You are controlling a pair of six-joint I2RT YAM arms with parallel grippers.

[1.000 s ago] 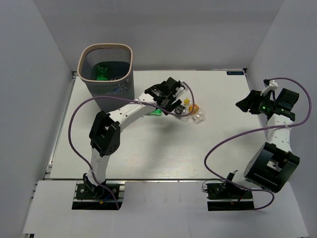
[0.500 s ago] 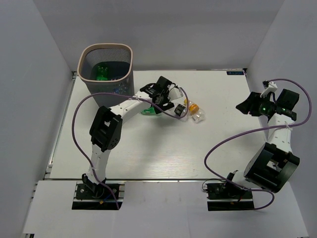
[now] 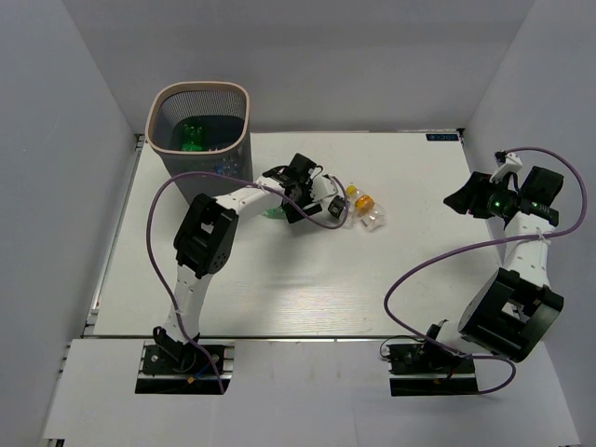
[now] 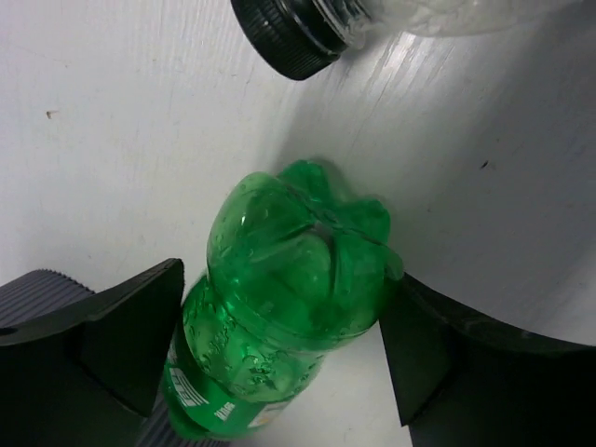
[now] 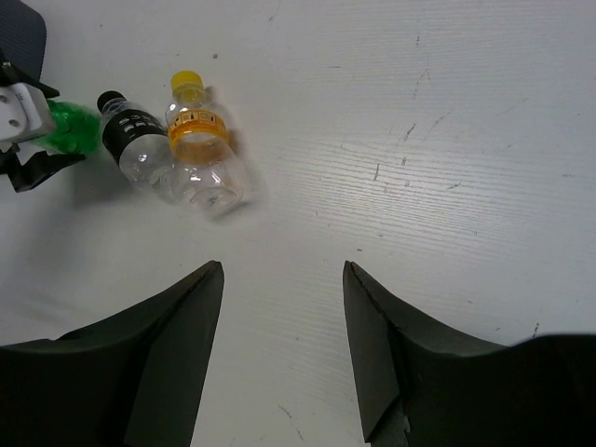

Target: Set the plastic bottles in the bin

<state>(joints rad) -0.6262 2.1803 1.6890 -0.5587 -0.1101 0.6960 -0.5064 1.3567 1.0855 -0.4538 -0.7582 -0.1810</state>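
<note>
Two bottles lie touching side by side on the table (image 3: 391,279), nearer its far edge than its near one and about midway between left and right: a black-capped bottle (image 5: 138,149) and an orange-labelled bottle (image 5: 200,154) with a yellow cap. Just to their left, the left gripper (image 4: 282,321) is open around a green bottle (image 4: 289,261), one finger on each side, the bottle's base pointing away from the wrist and its shadow falling on the table. The bin (image 3: 201,86) stands in the far left corner with another green bottle (image 3: 193,136) inside. Over the right edge, the right gripper (image 5: 282,279) hangs with its fingers spread and nothing between them.
</note>
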